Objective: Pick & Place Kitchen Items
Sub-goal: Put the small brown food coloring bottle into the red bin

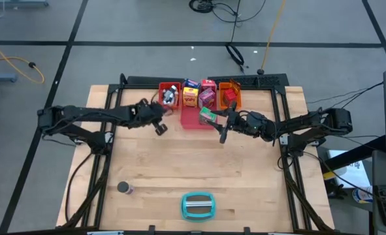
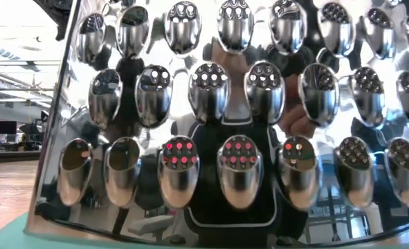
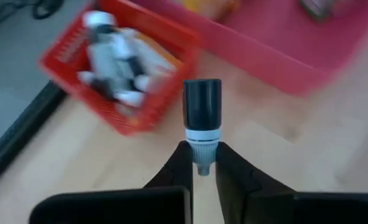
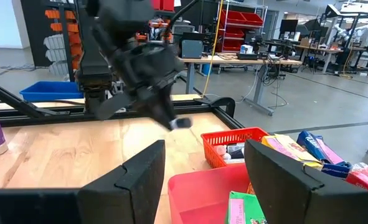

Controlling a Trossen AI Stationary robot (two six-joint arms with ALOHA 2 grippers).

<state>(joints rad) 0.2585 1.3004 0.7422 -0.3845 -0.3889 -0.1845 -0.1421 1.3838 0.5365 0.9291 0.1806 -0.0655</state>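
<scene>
Left gripper (image 3: 202, 169): fingers pinched tight on a small dark-capped shaker (image 3: 202, 121), long axis straight out ahead of the tips. Red basket (image 3: 149, 118) lies just beyond, slightly off-axis (the likely drop spot). Right gripper (image 4: 205, 165): fingers wide, empty, w/ the pink tray (image 4: 202, 193) just below.

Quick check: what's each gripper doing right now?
Left gripper: closed on a small dark-capped bottle, near the red basket.
Right gripper: open, empty, above the pink tray.
</scene>
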